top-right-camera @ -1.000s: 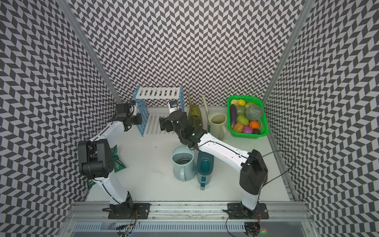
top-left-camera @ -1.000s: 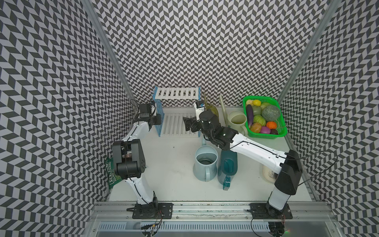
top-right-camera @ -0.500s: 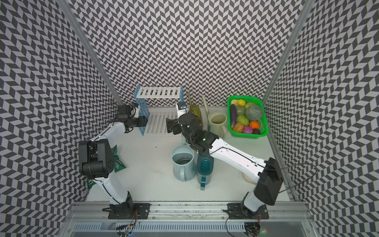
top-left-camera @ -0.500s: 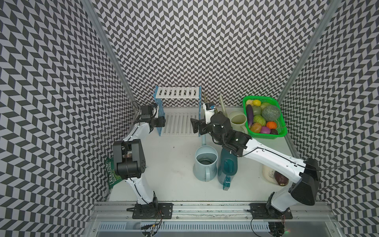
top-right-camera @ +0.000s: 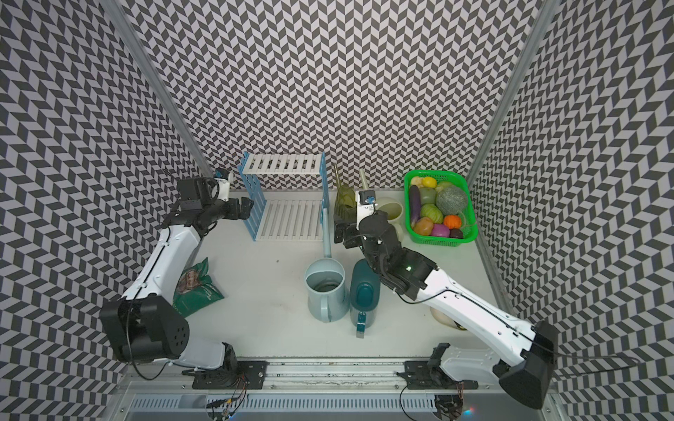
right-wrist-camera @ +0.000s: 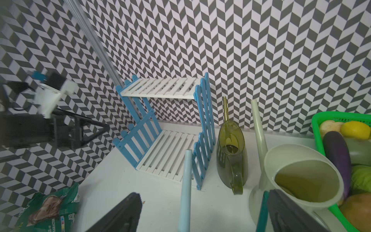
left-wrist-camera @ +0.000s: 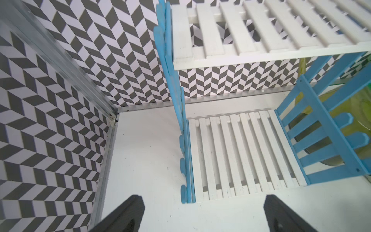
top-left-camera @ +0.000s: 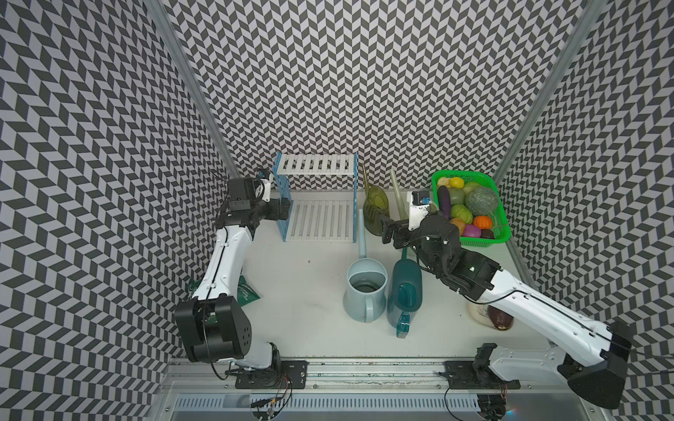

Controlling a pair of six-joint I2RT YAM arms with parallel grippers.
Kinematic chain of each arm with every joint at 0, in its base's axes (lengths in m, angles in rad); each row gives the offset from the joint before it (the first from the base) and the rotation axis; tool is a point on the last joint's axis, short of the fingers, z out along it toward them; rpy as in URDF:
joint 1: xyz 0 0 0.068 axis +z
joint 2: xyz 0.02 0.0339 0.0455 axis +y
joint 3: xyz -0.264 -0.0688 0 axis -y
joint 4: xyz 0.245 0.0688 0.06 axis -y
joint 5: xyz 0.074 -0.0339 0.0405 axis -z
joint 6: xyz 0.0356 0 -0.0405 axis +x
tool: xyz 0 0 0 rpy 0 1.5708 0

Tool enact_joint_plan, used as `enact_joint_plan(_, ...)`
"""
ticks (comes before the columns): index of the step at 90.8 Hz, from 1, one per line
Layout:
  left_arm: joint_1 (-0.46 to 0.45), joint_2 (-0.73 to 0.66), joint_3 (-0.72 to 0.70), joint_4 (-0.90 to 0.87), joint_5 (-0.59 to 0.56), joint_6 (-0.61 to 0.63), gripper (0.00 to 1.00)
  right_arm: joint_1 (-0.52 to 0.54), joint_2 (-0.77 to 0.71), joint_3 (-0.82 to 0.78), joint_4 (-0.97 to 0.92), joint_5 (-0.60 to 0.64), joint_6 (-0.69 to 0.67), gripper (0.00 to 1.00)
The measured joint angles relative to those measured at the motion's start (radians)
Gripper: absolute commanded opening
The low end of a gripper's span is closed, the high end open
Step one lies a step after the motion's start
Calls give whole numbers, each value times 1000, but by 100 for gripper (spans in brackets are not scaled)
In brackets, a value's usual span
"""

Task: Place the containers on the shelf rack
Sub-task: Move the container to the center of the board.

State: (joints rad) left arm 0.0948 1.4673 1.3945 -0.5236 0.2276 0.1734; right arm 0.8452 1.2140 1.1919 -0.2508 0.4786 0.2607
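The shelf rack [top-left-camera: 317,197] [top-right-camera: 288,204] stands at the back wall, both white shelves bare. My left gripper [top-left-camera: 284,209] [left-wrist-camera: 203,202] is open at its left blue frame, which stands beyond the fingertips, with nothing between the fingers. Right of the rack stand the olive-green can [top-left-camera: 375,207] [right-wrist-camera: 230,156] and the cream can [top-right-camera: 392,211] [right-wrist-camera: 301,174]. In front are the light blue can [top-left-camera: 365,288] and the dark teal can [top-left-camera: 405,291]. My right gripper [top-left-camera: 388,227] [right-wrist-camera: 202,198] hovers open above their spouts, holding nothing.
A green mesh basket [top-left-camera: 485,242] of vegetables fills the back right corner. A green snack bag [top-left-camera: 246,293] [right-wrist-camera: 50,209] lies by the left arm. A small cream and brown object [top-left-camera: 490,317] sits under the right arm. Patterned walls close three sides.
My left gripper has opened, letting go of the rack's left frame. My right gripper has moved right, from the rack's front to above the cans' spouts.
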Motion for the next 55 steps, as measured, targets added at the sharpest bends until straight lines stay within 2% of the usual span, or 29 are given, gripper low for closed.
enact_joint_plan(15,-105,-35,63,-181,29,32,99,-24,-20,-10,-46,-8,10,100)
enact_joint_plan(40,-372,-44,68,-433,88,58,85,-48,-37,-69,-79,-43,28,100)
enact_joint_plan(55,-476,-42,123,-537,135,127,85,-50,-38,-71,-80,-49,37,100)
